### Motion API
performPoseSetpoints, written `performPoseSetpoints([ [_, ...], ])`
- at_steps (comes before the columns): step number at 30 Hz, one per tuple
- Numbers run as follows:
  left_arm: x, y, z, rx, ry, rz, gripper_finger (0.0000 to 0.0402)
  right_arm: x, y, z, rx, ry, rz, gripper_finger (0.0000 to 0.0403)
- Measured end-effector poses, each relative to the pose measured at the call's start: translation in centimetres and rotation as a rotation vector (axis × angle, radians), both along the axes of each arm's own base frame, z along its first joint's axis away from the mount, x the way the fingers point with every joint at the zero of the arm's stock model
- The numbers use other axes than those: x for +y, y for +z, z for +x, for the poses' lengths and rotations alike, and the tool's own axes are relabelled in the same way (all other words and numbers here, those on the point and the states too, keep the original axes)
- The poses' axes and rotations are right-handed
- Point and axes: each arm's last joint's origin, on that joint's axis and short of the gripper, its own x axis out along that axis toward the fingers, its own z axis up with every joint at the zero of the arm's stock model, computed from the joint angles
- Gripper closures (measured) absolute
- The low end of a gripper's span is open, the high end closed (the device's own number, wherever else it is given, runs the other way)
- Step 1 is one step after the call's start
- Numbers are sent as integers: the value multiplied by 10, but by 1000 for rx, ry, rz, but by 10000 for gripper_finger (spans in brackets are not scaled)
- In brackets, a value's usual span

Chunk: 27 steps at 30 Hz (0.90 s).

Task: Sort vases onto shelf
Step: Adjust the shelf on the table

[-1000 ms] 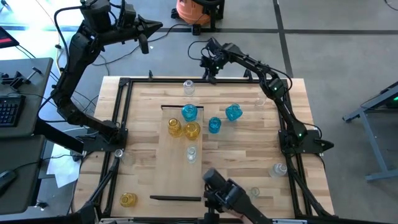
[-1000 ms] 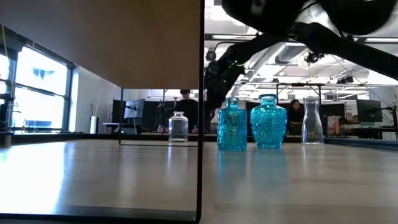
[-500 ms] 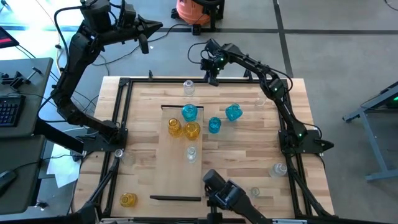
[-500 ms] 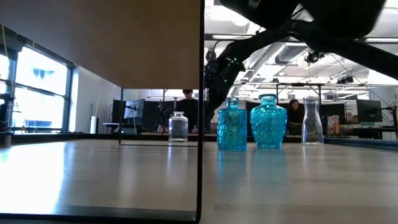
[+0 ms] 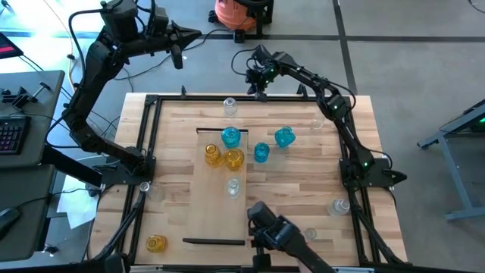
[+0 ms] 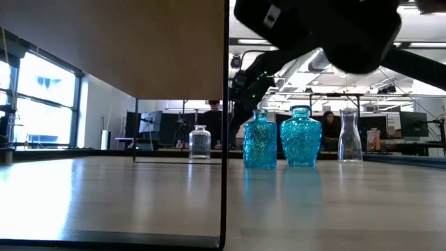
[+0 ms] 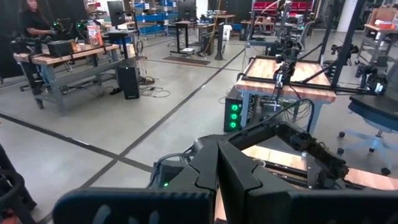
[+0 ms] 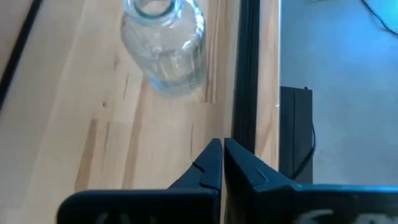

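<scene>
The shelf (image 5: pixel 216 205) is a pale panel raised above the plank table. On it stand a blue vase (image 5: pixel 230 137), two yellow vases (image 5: pixel 213 155) (image 5: pixel 233 158) and a clear vase (image 5: pixel 233 187). Two more blue vases (image 5: pixel 261 152) (image 5: pixel 284 137) rest on the table to its right. A clear vase (image 5: pixel 229 106) (image 8: pixel 165 46) stands near the far edge. My right gripper (image 5: pixel 260 85) (image 8: pixel 222 158) hovers shut just right of it, above the far frame rail, touching nothing. My left gripper (image 5: pixel 182 39) (image 7: pixel 217 171) is shut, raised high beyond the table's far left corner.
A black frame rail (image 8: pixel 249 74) runs along the table's edge under my right gripper. Other vases stand apart: clear ones (image 5: pixel 318 121) (image 5: pixel 341 205) at the right and a yellow one (image 5: pixel 155 243) at the near left. A dark device (image 5: pixel 276 233) overhangs the near edge.
My right gripper has rolled a little about its own axis near the far edge, staying shut and in place. The vases have not moved.
</scene>
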Motion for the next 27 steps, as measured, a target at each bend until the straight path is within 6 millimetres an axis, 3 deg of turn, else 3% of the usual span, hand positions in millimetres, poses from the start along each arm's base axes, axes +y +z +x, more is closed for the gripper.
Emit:
performPoseSetpoints([
  [10, 0, 0, 0, -9, 1, -21, 401, -4, -22, 5, -11, 22, 26, 403],
  [27, 0, 0, 0, -9, 1, -22, 402, 4, -20, 17, -96, 86, 45, 403],
])
